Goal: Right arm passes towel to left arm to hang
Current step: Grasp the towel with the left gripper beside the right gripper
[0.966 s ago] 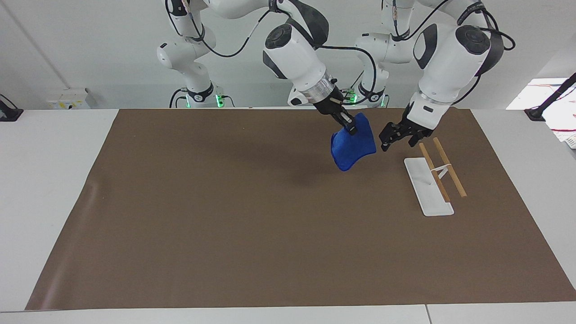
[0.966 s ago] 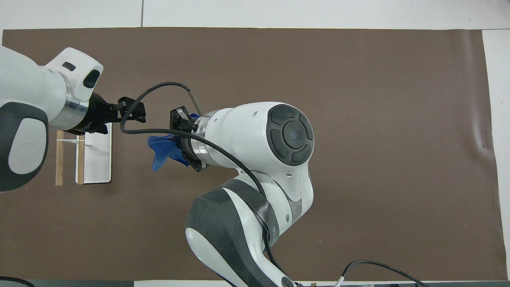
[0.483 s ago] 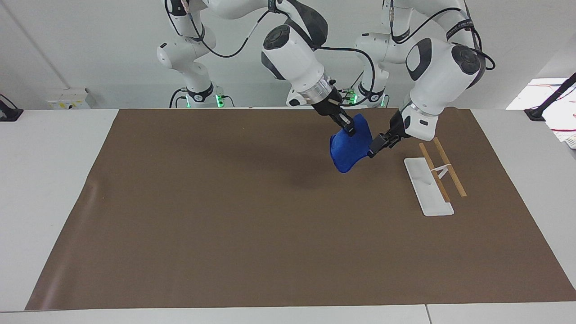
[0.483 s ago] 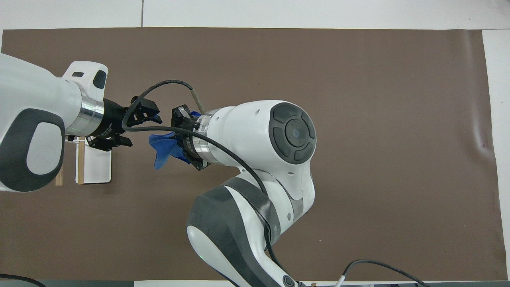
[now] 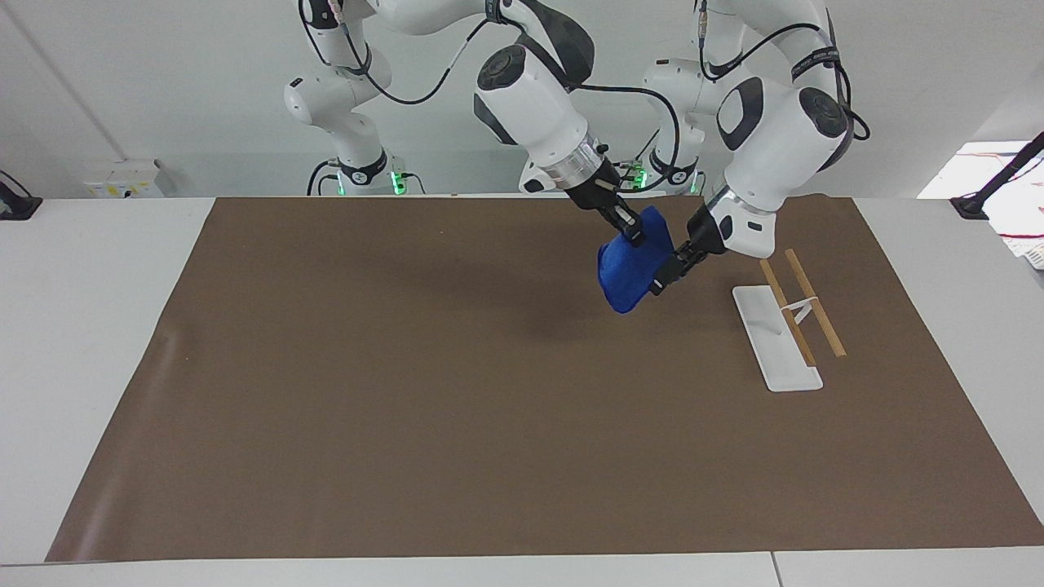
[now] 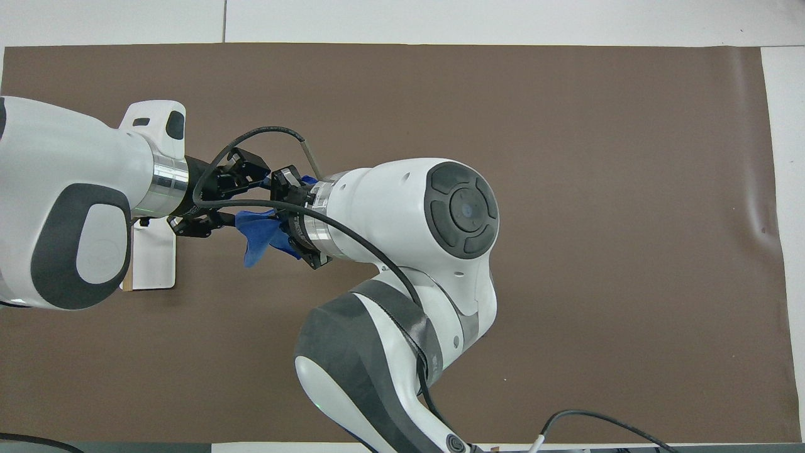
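Right pincer (image 5: 626,228) clamped on hanging towel (image 5: 628,277); left pincer (image 5: 665,277) spread wide around its edge.

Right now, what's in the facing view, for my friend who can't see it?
The right gripper holds a bright blue soft towel above the brown mat, and the left gripper is at its edge. A white rack with wooden bars stands beside them.

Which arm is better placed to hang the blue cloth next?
Left, probably: the left gripper is open at the blue microfibre towel held by the right gripper, and is closer to the white-based wooden rack.
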Controlling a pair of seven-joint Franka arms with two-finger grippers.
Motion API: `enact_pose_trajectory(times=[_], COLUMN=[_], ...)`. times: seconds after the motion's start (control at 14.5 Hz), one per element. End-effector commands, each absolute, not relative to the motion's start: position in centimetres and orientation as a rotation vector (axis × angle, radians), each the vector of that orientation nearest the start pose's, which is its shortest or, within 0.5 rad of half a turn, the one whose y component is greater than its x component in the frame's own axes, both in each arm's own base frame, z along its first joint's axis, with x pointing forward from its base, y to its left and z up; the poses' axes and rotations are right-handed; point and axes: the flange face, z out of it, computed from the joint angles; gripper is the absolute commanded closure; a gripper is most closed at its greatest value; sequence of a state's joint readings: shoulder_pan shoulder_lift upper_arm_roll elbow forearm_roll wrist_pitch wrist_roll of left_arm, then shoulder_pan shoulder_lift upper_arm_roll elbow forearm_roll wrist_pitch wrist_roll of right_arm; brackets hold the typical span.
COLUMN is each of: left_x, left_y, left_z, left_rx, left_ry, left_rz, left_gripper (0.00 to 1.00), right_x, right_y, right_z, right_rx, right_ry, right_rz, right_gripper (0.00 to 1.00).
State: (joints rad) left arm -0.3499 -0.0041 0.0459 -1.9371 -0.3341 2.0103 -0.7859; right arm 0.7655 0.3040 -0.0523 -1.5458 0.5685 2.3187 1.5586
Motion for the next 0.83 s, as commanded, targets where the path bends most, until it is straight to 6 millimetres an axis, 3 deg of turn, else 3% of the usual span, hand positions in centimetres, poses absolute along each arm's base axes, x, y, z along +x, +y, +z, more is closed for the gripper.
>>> enact_pose_trajectory(times=[0.0,0.62,0.69,0.76], left_x=[52.7,53.9,54.1,54.1], left_y=[-18.7,-16.5,-16.5,-16.4], left_z=[49.4,51.7,52.1,52.3], left_rx=[-3.284,-3.296,-3.304,-3.306], left_ry=[-1.086,-1.146,-1.138,-1.138], left_rz=[0.160,0.080,0.061,0.052], left_gripper=[1.00,1.00,1.00,1.00], right_x=[51.2,51.2,51.2,51.3], right_y=[46.1,46.0,46.0,45.9], right_z=[53.1,52.8,52.8,52.8], right_rx=[-2.091,-2.096,-2.096,-2.100], right_ry=[1.356,1.358,1.358,1.352], right_rz=[0.340,0.340,0.339,0.331], right_gripper=[1.00,1.00,0.94,0.67])
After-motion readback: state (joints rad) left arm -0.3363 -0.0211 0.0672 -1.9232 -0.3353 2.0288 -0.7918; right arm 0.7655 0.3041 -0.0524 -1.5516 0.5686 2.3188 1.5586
